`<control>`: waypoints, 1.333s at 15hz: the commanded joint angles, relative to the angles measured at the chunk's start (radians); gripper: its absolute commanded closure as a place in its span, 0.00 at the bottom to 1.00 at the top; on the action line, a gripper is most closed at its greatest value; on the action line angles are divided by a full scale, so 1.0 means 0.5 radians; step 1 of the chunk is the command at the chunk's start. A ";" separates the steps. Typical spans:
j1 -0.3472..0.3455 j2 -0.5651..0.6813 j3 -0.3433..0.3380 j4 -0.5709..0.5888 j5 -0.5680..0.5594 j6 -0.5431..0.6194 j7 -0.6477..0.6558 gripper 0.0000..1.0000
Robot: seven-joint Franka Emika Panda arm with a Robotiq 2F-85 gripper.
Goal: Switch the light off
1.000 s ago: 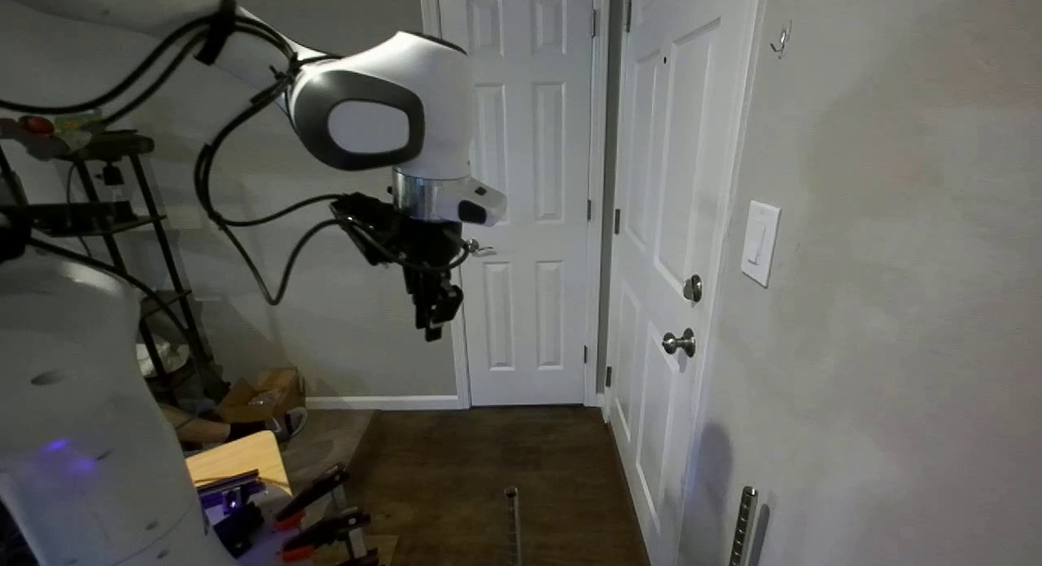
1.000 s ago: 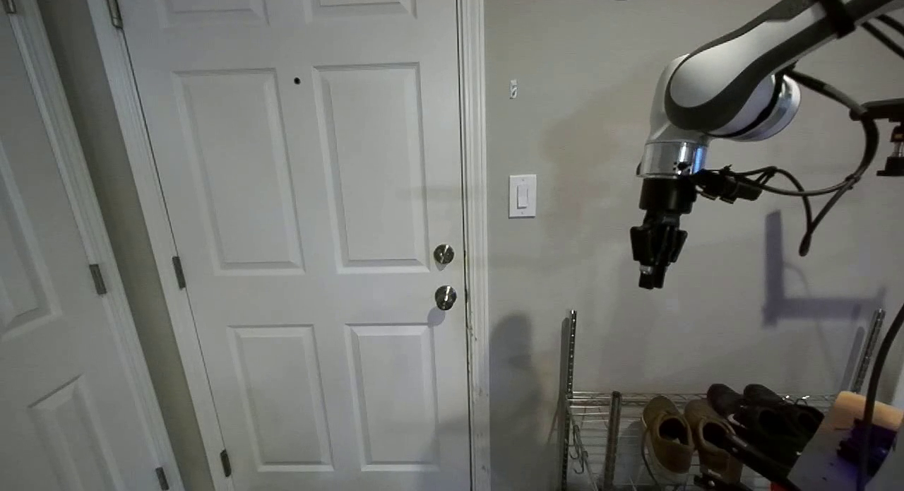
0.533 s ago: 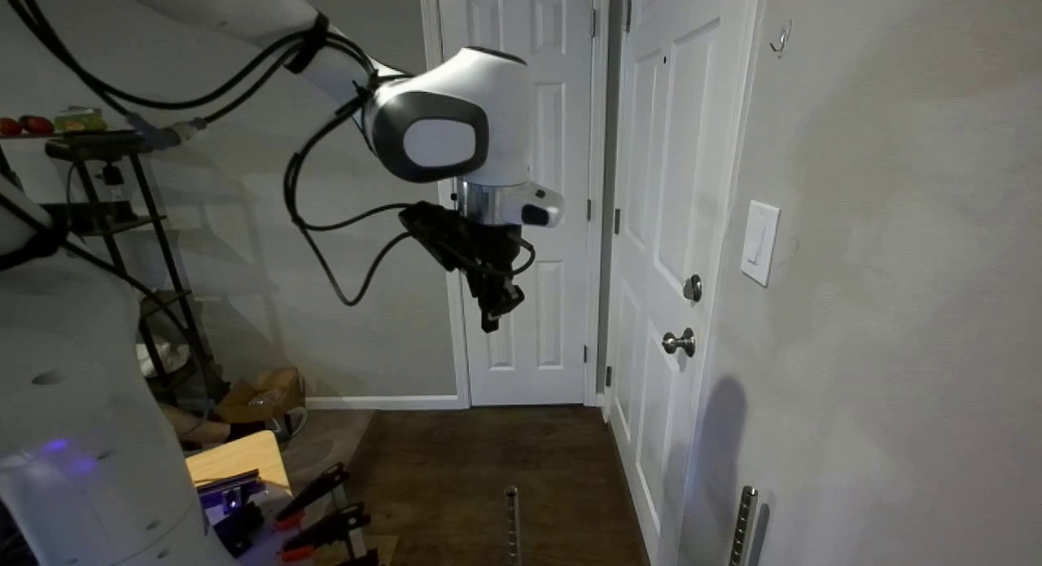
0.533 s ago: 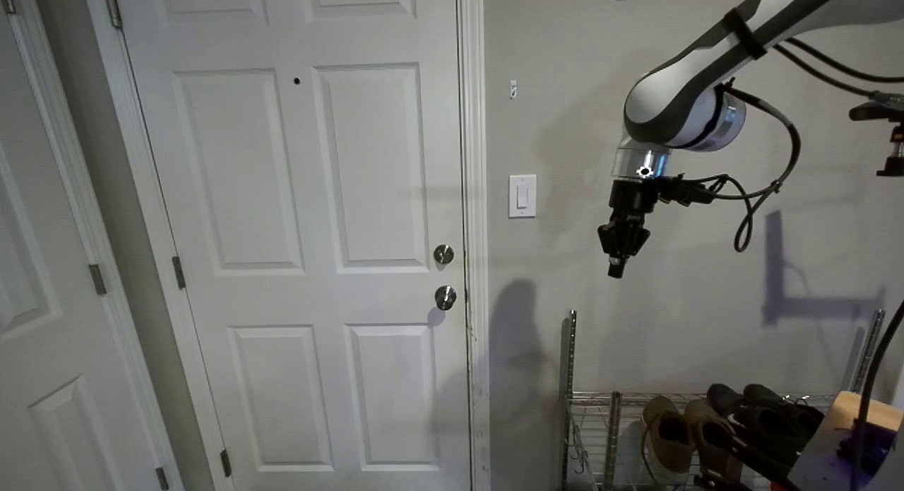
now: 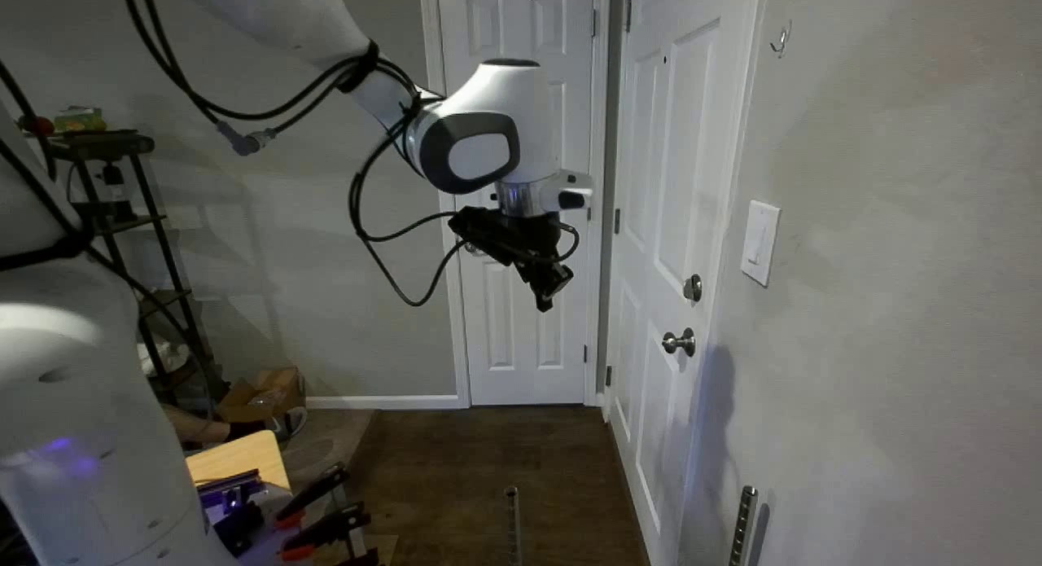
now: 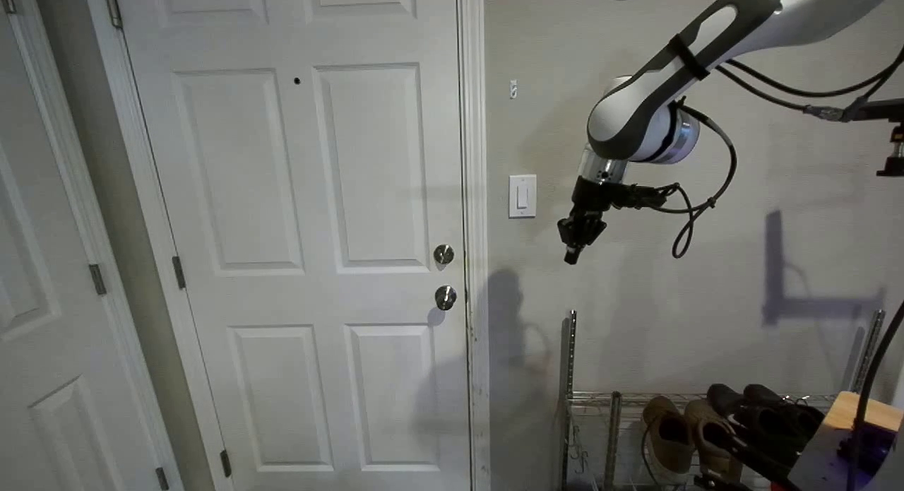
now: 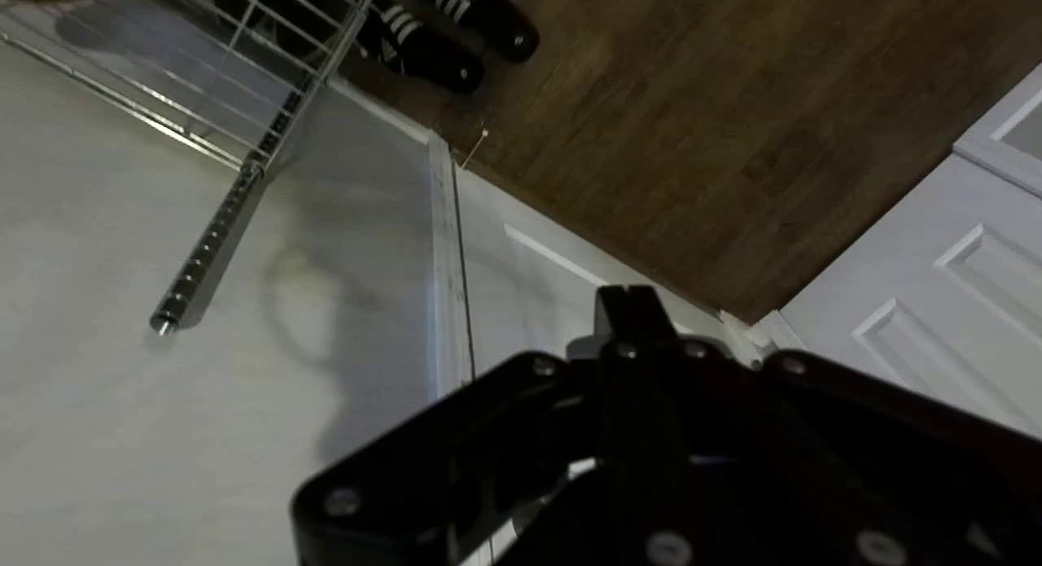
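Note:
The light switch point(image 5: 760, 244) is a white upright wall plate with a rocker, right of the door. It also shows in an exterior view point(image 6: 522, 196), and it is out of view in the wrist view. My gripper point(image 5: 545, 304) hangs in the air away from the wall, its fingers pointing down and slightly tilted. In an exterior view the gripper point(image 6: 571, 256) appears right of the switch and a little lower. In the wrist view the gripper point(image 7: 625, 291) has its fingertips together with nothing between them. The gripper is not touching the switch.
A white door point(image 6: 374, 166) with a round knob point(image 6: 445, 297) and a deadbolt point(image 6: 443, 254) stands beside the switch. A wall hook point(image 5: 781, 41) is above it. A wire shoe rack point(image 6: 635, 394) with a metal post point(image 7: 203, 248) stands low against the wall.
The arm has moved closer to the switch: rightward in one exterior view, leftward in the other, and slightly up. The gripper has tilted more toward the switch side and has closed from partly open.

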 commanded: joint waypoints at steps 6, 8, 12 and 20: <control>-0.113 0.231 0.086 -0.006 -0.552 0.856 0.236 0.96; -0.152 0.288 0.053 0.026 -0.827 0.954 0.417 0.96; -0.252 0.354 -0.029 0.142 -1.493 1.066 0.866 0.96; -0.218 0.463 -0.145 0.465 -2.388 1.044 1.772 0.96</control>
